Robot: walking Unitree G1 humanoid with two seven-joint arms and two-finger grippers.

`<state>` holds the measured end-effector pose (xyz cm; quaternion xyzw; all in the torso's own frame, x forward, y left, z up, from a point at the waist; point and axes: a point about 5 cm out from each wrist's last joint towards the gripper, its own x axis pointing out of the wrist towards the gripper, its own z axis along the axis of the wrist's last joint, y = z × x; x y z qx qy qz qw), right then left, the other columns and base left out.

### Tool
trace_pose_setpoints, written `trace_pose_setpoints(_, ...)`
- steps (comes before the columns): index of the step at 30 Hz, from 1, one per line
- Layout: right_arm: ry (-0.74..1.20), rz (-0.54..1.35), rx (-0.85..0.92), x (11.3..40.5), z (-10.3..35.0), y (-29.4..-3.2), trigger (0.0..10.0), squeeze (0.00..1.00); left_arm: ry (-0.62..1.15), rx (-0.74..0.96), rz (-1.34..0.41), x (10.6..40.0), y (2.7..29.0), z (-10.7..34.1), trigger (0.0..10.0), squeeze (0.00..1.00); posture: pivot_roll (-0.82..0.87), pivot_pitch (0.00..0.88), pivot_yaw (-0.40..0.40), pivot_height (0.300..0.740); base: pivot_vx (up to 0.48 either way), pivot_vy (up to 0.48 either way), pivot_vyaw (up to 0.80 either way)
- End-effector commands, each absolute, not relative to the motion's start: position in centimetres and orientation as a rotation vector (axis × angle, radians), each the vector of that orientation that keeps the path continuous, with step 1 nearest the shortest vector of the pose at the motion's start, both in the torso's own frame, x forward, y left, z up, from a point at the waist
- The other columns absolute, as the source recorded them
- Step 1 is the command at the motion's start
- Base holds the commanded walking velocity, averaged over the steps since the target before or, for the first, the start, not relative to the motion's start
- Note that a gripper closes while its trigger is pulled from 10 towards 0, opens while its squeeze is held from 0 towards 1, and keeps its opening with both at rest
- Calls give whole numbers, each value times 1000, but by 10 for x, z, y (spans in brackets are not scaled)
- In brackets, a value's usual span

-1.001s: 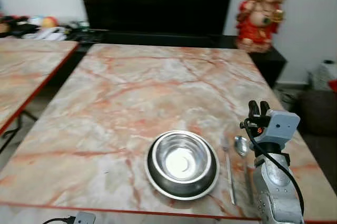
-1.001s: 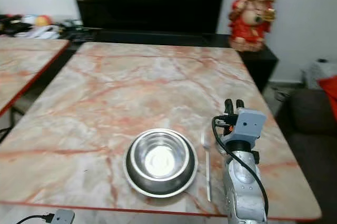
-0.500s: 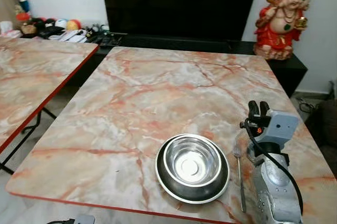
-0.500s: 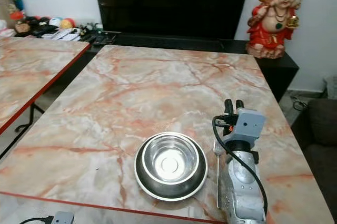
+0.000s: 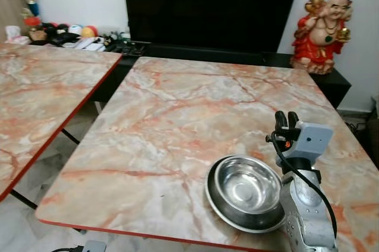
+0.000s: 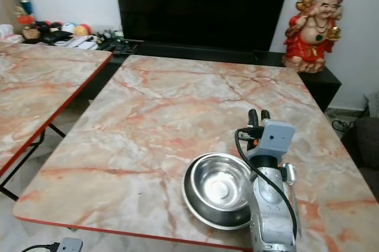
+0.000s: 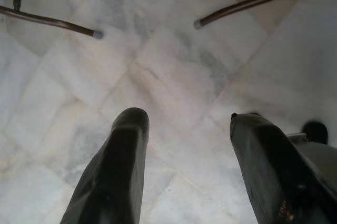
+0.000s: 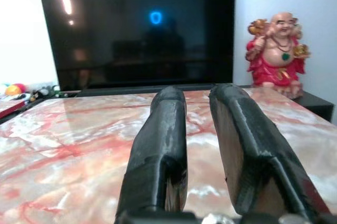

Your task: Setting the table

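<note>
A shiny steel bowl (image 5: 246,196) sits on the marble table (image 5: 195,104) near the middle of its front edge. My right arm rises just right of the bowl, its gripper (image 5: 285,118) pointing forward above the tabletop, partly open and holding nothing. In the right wrist view the fingers (image 8: 168,129) stand close together over the table. The bowl of a spoon (image 6: 289,172) peeks out from behind the right arm. My left gripper (image 7: 187,119) hangs open over the tiled floor.
A second marble table (image 5: 41,92) stands to the left across a narrow floor gap. Behind the table are a dark TV (image 5: 213,3), a red statue (image 5: 323,27) and clutter on a low shelf (image 5: 65,33). Metal table legs (image 7: 237,8) cross the floor.
The whole picture has shifted, so the camera has moved; bowl and table now sit further right in it. My right arm covers the cutlery beside the bowl. The arm has moved too.
</note>
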<state>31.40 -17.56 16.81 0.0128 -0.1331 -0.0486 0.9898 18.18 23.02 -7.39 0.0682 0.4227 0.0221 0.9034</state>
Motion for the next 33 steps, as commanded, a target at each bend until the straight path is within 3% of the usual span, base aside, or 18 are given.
trace_pose_setpoints(1, -272, -109, 23, 312, 169, -179, 10000, 0, 884, 135, 45, 180, 229, -75, 10000, 0, -3, 0, -27, 740, 0, 480, 0)
trace_pose_setpoints(13, -287, -68, 7, 311, 171, -169, 10000, 0, 888, 132, 51, 179, 229, -76, 10000, 0, 1, 6, -29, 740, 0, 480, 0)
trace_pose_setpoints(21, -289, -2, -18, 306, 170, -148, 10000, 0, 897, 129, 60, 176, 232, -77, 10000, 0, 5, 13, -30, 740, 0, 480, 0)
trace_pose_setpoints(33, -251, 20, -5, 297, 161, -142, 10000, 0, 904, 130, 64, 173, 233, -78, 10000, 0, 4, 31, -32, 740, 0, 480, 0)
